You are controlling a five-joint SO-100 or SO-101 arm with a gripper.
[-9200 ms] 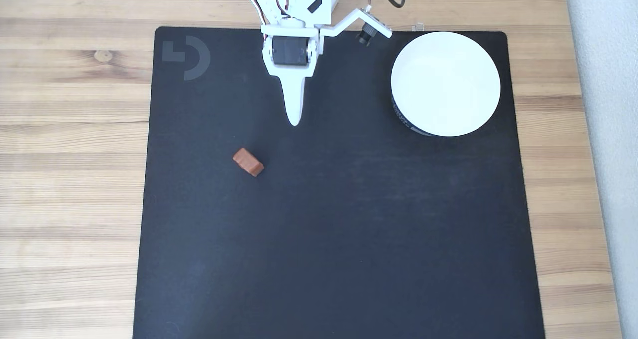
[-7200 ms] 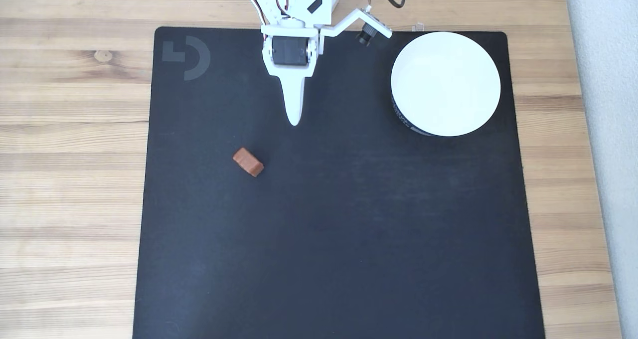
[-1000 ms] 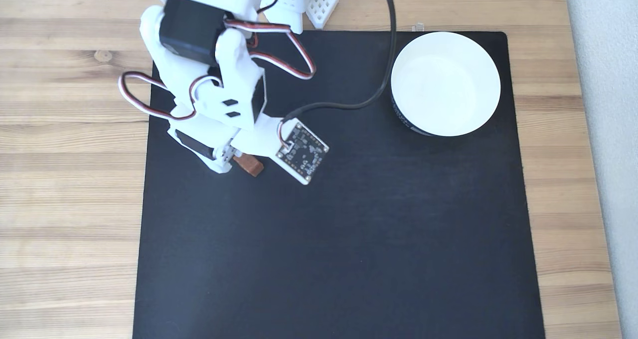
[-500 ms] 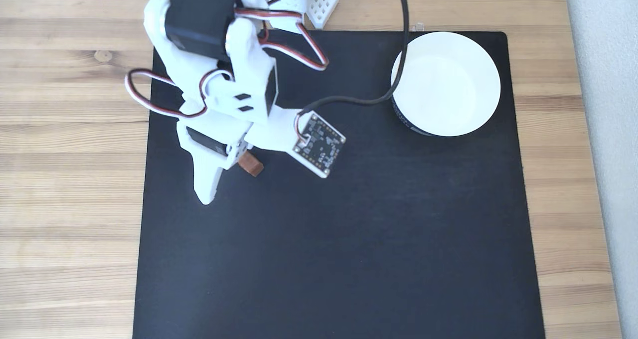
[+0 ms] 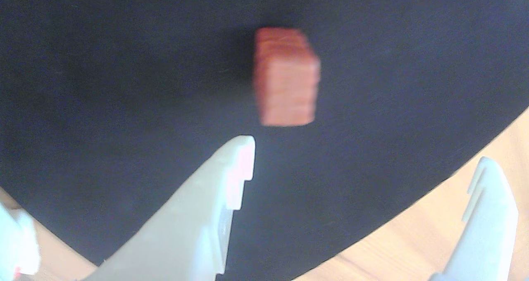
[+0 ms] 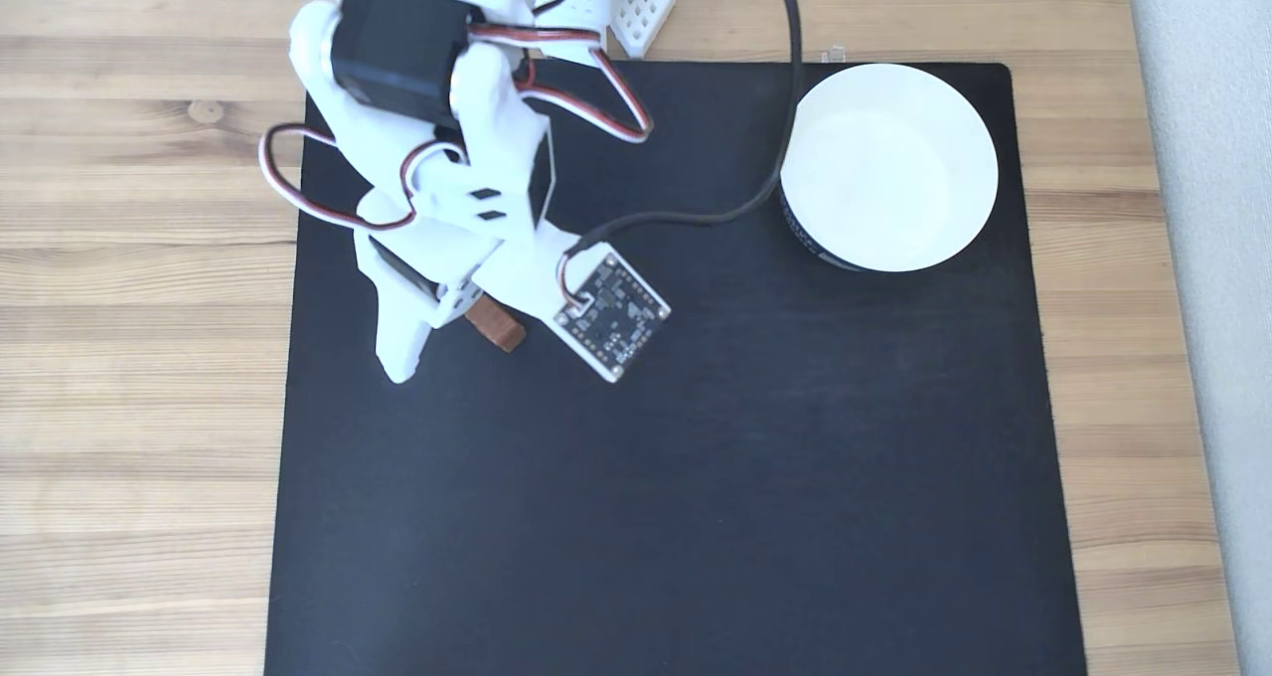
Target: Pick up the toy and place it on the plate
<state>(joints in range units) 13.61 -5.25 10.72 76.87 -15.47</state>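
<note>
The toy (image 5: pixel 287 76) is a small reddish-brown grooved block lying on the black mat; in the fixed view the toy (image 6: pixel 499 327) is partly covered by the arm. My gripper (image 5: pixel 363 153) is open, its two white fingers spread wide. The block lies just beyond the left fingertip (image 5: pixel 244 144) and is not between the fingers. From the fixed view, the gripper (image 6: pixel 422 353) sits just left of the block, one long finger (image 6: pixel 397 363) pointing down the picture. The plate (image 6: pixel 887 167), a round white dish with a dark side band, stands empty at the mat's upper right.
A black mat (image 6: pixel 696 457) covers most of the wooden table (image 6: pixel 139 408). The wrist camera board (image 6: pixel 611 315) hangs right of the block, and its black cable (image 6: pixel 735 209) runs up past the dish's left rim. The arm's white base (image 6: pixel 636 10) is at the top edge.
The gripper moved beside the block a second ago, then its long finger swung out. In the last half second the arm shifted slightly up and left. The block has stayed put.
</note>
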